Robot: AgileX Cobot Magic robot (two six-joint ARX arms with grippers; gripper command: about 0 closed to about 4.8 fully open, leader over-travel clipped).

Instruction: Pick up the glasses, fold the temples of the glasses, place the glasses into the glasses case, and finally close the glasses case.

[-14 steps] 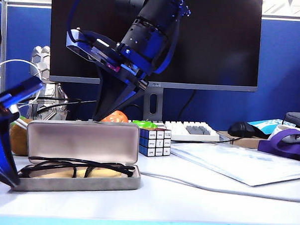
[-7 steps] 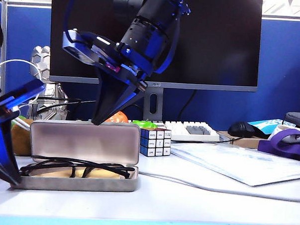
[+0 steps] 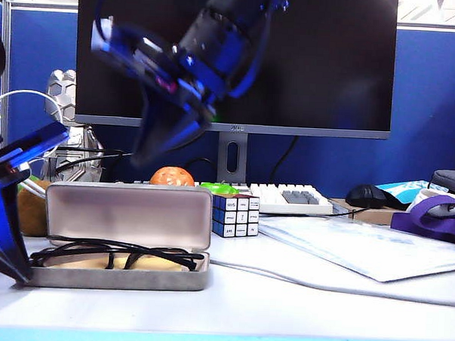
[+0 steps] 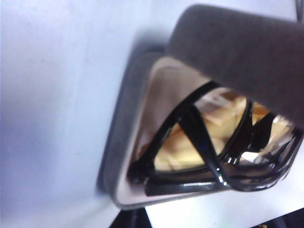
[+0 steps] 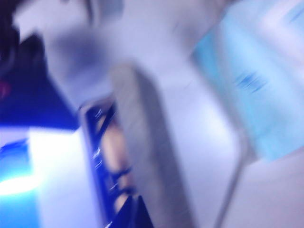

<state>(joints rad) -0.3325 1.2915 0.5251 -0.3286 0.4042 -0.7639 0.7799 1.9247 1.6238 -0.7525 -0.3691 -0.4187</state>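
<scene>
Nearest the camera, at the left edge of the table (image 3: 297,309): the left gripper (image 3: 17,276), jaws shut with nothing between them, tip down beside the left end of the glasses case (image 3: 126,241). Case open, lid standing upright behind the tray. Inside the tray, on the yellow cloth (image 4: 190,142): the glasses (image 3: 118,254), with the temples (image 4: 190,128) folded and crossing over the frame. From the left wrist camera, the same glasses lay in the pale lining under the edge of the grey lid. Just behind the case's right end: a puzzle cube (image 3: 234,215). Farther back: an orange ball (image 3: 172,176), a white keyboard (image 3: 287,197), a black mouse (image 3: 371,196). Above the lid and clear of it, blurred: the right gripper (image 3: 149,156), fingers together, holding nothing. Right wrist picture too smeared for detail. At the back: a dark monitor (image 3: 315,61).
</scene>
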